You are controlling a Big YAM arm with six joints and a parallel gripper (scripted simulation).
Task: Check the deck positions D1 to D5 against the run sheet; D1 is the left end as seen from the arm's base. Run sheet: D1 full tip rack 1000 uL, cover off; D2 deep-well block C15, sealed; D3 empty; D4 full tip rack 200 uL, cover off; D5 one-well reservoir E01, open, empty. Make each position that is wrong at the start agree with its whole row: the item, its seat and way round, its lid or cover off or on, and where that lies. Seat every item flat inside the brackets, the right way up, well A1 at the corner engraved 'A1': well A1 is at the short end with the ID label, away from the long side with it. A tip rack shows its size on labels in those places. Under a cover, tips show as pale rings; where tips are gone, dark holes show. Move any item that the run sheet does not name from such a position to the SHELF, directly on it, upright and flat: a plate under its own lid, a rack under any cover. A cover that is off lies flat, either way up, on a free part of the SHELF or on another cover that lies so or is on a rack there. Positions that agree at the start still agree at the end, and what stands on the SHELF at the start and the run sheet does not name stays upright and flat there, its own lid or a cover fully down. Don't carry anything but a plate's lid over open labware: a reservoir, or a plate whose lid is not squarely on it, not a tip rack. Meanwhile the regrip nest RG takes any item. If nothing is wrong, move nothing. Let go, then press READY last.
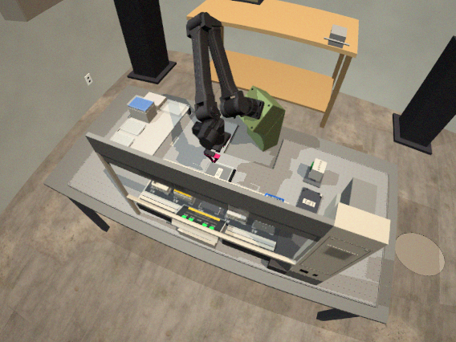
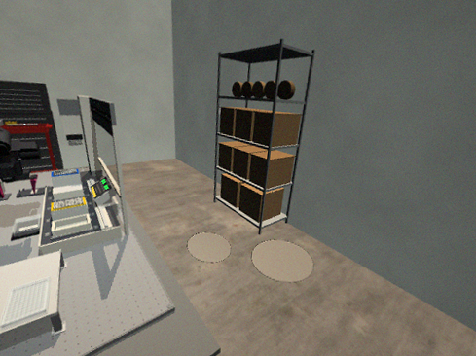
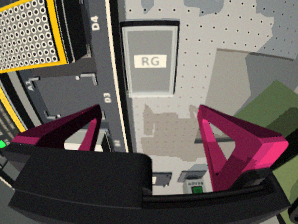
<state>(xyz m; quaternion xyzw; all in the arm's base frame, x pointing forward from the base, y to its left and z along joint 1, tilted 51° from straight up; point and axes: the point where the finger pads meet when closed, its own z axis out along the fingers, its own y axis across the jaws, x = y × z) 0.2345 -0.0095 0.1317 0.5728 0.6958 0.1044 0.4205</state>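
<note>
My gripper [image 1: 213, 156] hangs open and empty a little above the table, on the base side of the deck. In the wrist view its pink fingers stand wide apart with nothing between them. The regrip nest RG [image 3: 150, 59] lies flat just ahead of the fingers and holds a clear cover; it also shows in the top view [image 1: 220, 173]. To the left in the wrist view, a yellow-framed tip rack [image 3: 33, 30] sits at D4, its cover off. The bracketed position D3 [image 3: 60, 92] beside it is bare. The other deck positions are mostly hidden behind the gantry beam [image 1: 209, 189].
The SHELF [image 1: 148, 124] at the far left holds a blue-topped rack [image 1: 141, 107] and flat white plates or covers [image 1: 128, 132]. The green arm base [image 1: 265, 118] stands close on the right. A small box [image 1: 317, 170] and a dark pad [image 1: 309, 201] lie further right.
</note>
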